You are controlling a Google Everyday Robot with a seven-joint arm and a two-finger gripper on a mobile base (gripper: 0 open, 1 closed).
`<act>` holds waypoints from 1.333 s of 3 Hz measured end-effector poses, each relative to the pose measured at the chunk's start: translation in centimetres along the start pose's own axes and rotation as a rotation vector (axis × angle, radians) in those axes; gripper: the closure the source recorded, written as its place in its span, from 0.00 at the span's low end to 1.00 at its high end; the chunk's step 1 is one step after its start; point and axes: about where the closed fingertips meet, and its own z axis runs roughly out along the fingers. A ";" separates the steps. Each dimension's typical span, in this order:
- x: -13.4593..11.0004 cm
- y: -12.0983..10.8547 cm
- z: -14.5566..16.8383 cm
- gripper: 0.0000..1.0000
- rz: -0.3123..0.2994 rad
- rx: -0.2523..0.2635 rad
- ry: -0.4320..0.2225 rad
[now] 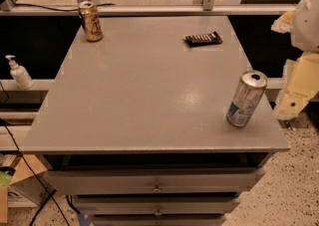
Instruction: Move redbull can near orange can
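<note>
The redbull can (245, 99), slim and silver with blue patches low on its side, stands on the grey table (144, 90) near its front right corner. The orange can (90, 21), tan-orange with brownish print, stands at the table's far left corner. The two cans are far apart, on a diagonal across the top. My gripper (295, 93) shows as a cream-coloured part of the arm at the right edge of the view, beside the table and just right of the redbull can, not touching it.
A dark snack bar wrapper (203, 38) lies at the table's far right. A white pump bottle (19, 72) stands on a ledge to the left. Drawers (157, 182) sit under the tabletop. A cardboard box (20, 177) is on the floor at the left.
</note>
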 end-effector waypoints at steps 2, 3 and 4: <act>-0.2 -0.2 0.0 0.00 0.001 0.002 -0.025; -1.3 -0.2 1.3 0.00 -0.012 -0.020 -0.100; -2.1 0.0 4.7 0.00 0.017 -0.086 -0.217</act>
